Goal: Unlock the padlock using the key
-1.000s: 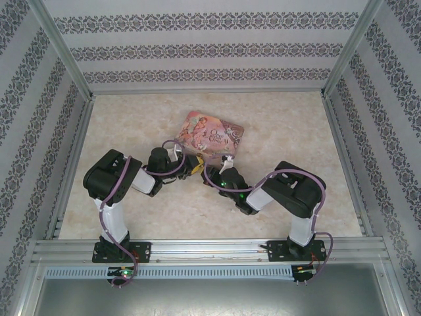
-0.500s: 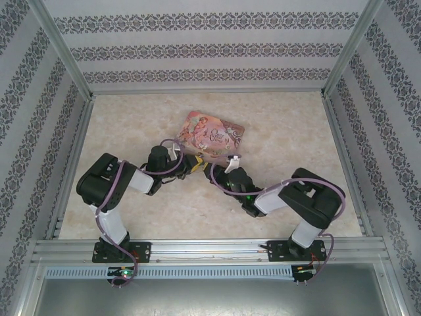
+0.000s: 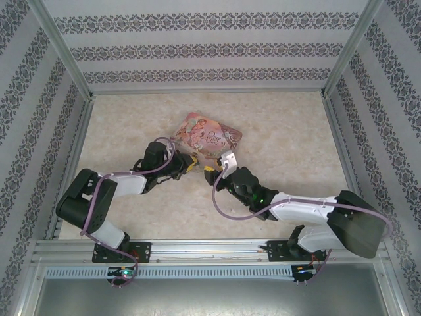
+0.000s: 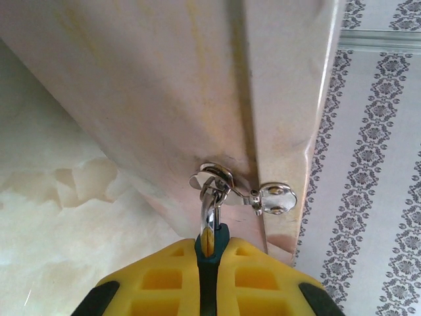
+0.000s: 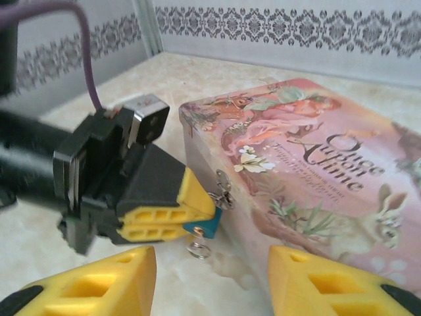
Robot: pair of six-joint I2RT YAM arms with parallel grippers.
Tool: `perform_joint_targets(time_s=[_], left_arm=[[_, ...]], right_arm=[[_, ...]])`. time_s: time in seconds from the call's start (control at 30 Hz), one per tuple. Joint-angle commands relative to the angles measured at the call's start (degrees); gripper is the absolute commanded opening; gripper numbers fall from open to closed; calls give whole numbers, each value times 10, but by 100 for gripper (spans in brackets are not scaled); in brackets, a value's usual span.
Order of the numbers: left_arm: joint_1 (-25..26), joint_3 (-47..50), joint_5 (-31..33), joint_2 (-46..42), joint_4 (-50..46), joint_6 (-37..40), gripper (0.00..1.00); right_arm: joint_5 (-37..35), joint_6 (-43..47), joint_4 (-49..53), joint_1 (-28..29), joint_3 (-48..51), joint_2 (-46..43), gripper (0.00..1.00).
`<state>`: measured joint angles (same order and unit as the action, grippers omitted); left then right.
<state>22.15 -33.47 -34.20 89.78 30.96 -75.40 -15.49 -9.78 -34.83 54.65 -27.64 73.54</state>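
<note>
Three views, one shared spot.
The desk [image 3: 131, 125] is overlooked from above and behind; the pink box [image 5: 316, 164] front and padlock [image 5: 202, 227] are viewed closely from both wrists.

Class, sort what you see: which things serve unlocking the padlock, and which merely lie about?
Job: padlock, gripped by left claw; right claw, open, facing it.
Lying about: pink box, though the padlock hangs from its clasp; table.

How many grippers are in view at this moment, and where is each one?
2. The left gripper is shut on the padlock at the front of the pink box. The right gripper is open, just short of the padlock. None seems hidden.
</note>
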Motion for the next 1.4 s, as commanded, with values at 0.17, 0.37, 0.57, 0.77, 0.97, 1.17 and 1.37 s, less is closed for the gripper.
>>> perform_joint_targets(time_s=[0.17, 0.37, 0.57, 0.77, 0.97, 1.17, 1.37], left_arm=[[6, -41, 2, -33, -109, -15, 0], [6, -46, -3, -44, -129, -40, 0], [7, -71, -10, -50, -211, -83, 0], [10, -94, 10, -83, -289, -105, 0], [10, -110, 23, -100, -349, -111, 0], [10, -106, 24, -103, -340, -112, 0], [11, -101, 23, -103, -332, -113, 0]], right_arm=[[-32, 328, 107, 11, -18, -45, 60], [-12, 432, 142, 11, -34, -33, 71], [28, 462, 154, 11, -66, 14, 75], [75, 477, 164, 8, -104, 60, 74], [105, 477, 168, 5, -126, 93, 66], [115, 479, 180, -3, -146, 105, 54], [109, 484, 181, -5, -157, 120, 44]])
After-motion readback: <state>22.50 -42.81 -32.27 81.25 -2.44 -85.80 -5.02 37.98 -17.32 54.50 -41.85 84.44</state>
